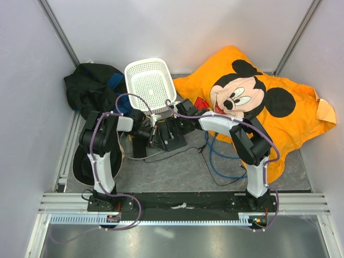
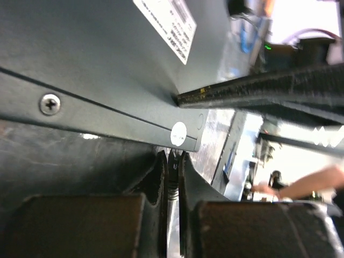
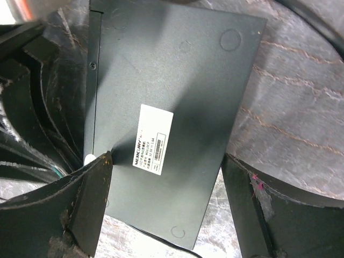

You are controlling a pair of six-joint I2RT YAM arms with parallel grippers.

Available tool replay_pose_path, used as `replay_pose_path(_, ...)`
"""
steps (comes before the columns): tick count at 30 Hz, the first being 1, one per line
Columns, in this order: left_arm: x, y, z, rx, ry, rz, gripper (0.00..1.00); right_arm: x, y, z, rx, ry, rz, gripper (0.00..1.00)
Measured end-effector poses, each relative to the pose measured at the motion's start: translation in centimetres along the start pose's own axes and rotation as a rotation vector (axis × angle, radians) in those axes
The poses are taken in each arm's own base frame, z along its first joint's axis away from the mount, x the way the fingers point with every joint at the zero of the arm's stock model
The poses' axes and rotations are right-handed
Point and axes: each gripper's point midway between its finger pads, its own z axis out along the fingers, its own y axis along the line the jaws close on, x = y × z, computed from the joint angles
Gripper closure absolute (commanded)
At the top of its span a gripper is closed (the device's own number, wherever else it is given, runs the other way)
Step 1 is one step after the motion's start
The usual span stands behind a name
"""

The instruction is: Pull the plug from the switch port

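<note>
The flat black switch (image 3: 183,80) lies with its white label (image 3: 156,138) up near the middle of the table (image 1: 177,169), just in front of the white basket (image 1: 150,83), and both arms are bent in over it. The left claw (image 2: 172,161) is clenched on a thin dark plug (image 2: 172,183) right at the switch's edge; the port itself is hidden there. The right claw (image 3: 166,158) is spread wide, released, with one finger (image 3: 80,204) over the box's long edge and the other just beside the opposite edge.
</note>
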Motion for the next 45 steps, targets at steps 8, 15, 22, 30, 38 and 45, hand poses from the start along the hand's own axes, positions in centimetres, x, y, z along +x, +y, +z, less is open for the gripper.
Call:
replay_pose_path(8, 0.6, -0.5, -1.2, 0.189, -0.006, 0.055, 0.98, -0.1, 0.2, 0.1, -0.014, 0.0, -0.021, 0.08)
replay_pose_path(15, 0.3, -2.1, -2.2, 0.34, -0.013, 0.048, 0.98, -0.1, 0.1, 0.1, -0.026, -0.002, -0.045, 0.08)
replay_pose_path(22, 1.1, -2.6, -2.6, 0.335, 0.006, 0.053, 0.98, -0.2, 0.0, -0.1, -0.046, -0.01, -0.061, 0.02)
replay_pose_path(30, 2.4, -4.5, -2.5, 0.234, 0.123, 0.182, 0.98, -0.6, -0.6, -1.8, -0.046, -0.032, -0.109, 0.02)
replay_pose_path(38, -0.2, -9.5, -1.8, 0.19, 0.189, 0.435, 0.98, 2.7, -3.6, -5.8, -0.023, 0.121, -0.128, 0.02)
replay_pose_path(45, -4.8, -17.0, -1.4, 0.191, 0.166, 0.661, 0.98, -0.9, -9.1, -13.9, -0.072, 0.002, 0.012, 0.02)
